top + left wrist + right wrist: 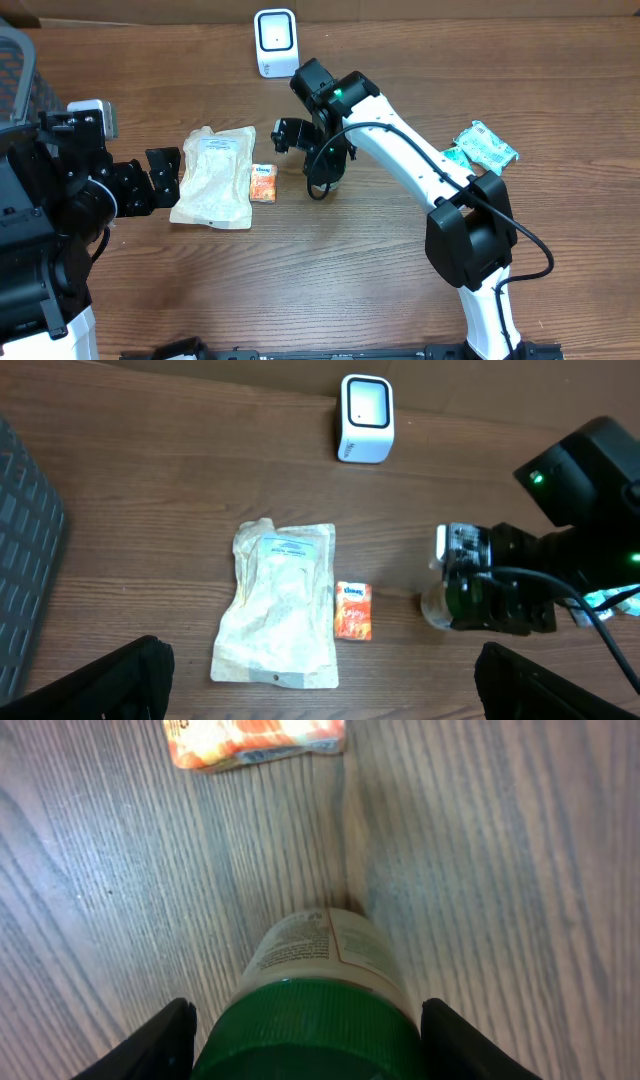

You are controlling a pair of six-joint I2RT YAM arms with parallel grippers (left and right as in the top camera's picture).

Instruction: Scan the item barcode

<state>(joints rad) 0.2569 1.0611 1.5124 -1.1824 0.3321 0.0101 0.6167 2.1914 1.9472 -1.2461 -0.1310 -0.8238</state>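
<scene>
A white bottle (325, 945) with a green cap (305, 1030) stands on the wooden table, and my right gripper (308, 1025) is shut on it at the cap, one finger on each side. Seen from overhead, the bottle (321, 189) shows only below the right gripper (322, 172), which covers most of it. The white barcode scanner (275, 42) stands at the far edge, behind that gripper. My left gripper (165, 177) is wide open with nothing in it, just left of a pale flat pouch (213, 177). The bottle's barcode is not visible.
A small orange packet (263, 184) lies between the pouch and the bottle. Teal packets (485, 148) lie at the right beside the right arm. A dark mesh basket (15, 70) stands at the far left, behind the left arm.
</scene>
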